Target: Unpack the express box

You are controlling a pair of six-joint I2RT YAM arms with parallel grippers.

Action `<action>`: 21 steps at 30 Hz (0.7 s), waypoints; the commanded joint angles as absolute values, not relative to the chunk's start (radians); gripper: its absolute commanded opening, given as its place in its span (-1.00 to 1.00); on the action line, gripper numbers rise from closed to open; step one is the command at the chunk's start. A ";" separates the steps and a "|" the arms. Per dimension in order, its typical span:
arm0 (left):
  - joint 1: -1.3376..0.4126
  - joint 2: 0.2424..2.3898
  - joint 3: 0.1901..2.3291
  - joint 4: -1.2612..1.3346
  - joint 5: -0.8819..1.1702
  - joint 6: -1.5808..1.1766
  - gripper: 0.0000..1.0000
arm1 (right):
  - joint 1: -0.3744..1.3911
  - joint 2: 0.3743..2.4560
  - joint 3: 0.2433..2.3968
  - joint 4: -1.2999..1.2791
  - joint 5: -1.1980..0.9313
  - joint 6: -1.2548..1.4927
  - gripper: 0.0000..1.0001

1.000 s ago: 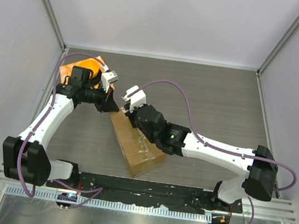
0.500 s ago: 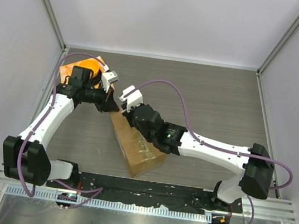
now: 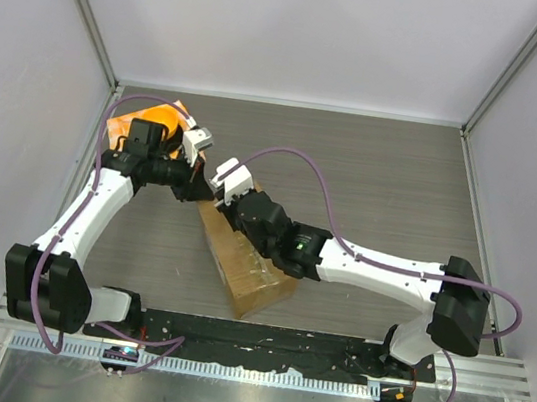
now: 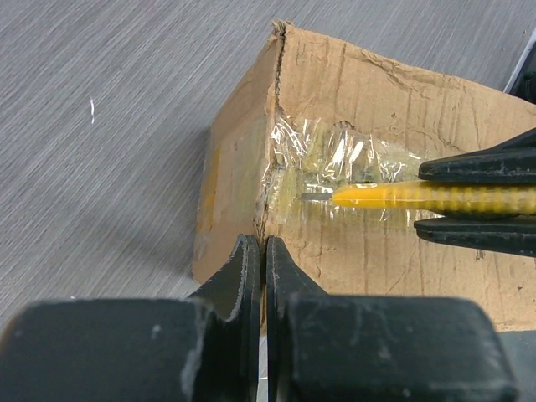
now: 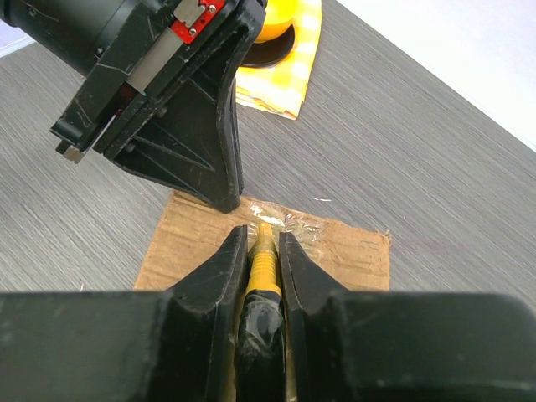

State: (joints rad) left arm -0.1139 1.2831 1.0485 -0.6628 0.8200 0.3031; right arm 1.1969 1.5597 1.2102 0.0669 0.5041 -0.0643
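Note:
The express box [image 3: 247, 267], brown cardboard, lies at an angle on the table, its clear tape [image 4: 335, 155] wrinkled over the far end of the top seam. My left gripper [image 4: 265, 243] is shut on the box's far top edge [image 3: 199, 192]. My right gripper [image 5: 261, 236] is shut on a yellow cutter with a black handle [image 5: 263, 266]. The cutter [image 4: 419, 197] lies along the seam, its thin blade tip on the tape close to the left fingers [image 5: 219, 188]. From above, the right gripper [image 3: 222, 200] hovers over the box's far end.
An orange checkered cloth [image 3: 128, 126] with a round orange object [image 5: 276, 21] lies at the back left, just behind the left wrist. Side walls close in the table on the left, right and back.
My right arm has slid a little left along the box top, bringing the cutter closer to the left gripper. The left arm and the box have stayed put.

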 commanded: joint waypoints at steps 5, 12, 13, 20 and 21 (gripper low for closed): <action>-0.115 1.318 1.008 -0.770 0.677 0.348 -1.00 | 1.198 1.473 1.131 -0.066 0.535 -0.038 -0.99; -0.115 1.325 1.011 -0.735 0.615 0.282 -1.00 | 1.218 1.417 1.111 -0.149 0.525 0.031 -0.99; -0.117 1.324 1.012 -0.724 0.606 0.272 -1.00 | 1.223 1.414 1.111 -0.161 0.529 0.037 -0.99; -0.117 1.327 1.008 -0.686 0.529 0.203 -1.00 | 1.255 1.417 1.114 -0.218 0.572 0.112 -0.99; -0.117 1.328 1.006 -0.681 0.526 0.186 -1.00 | 1.259 1.419 1.114 -0.225 0.575 0.139 -0.99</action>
State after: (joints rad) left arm -0.1303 1.2846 1.0485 -0.6540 0.7937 0.2070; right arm 1.2327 1.4433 1.1286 -0.0719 0.5339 0.0597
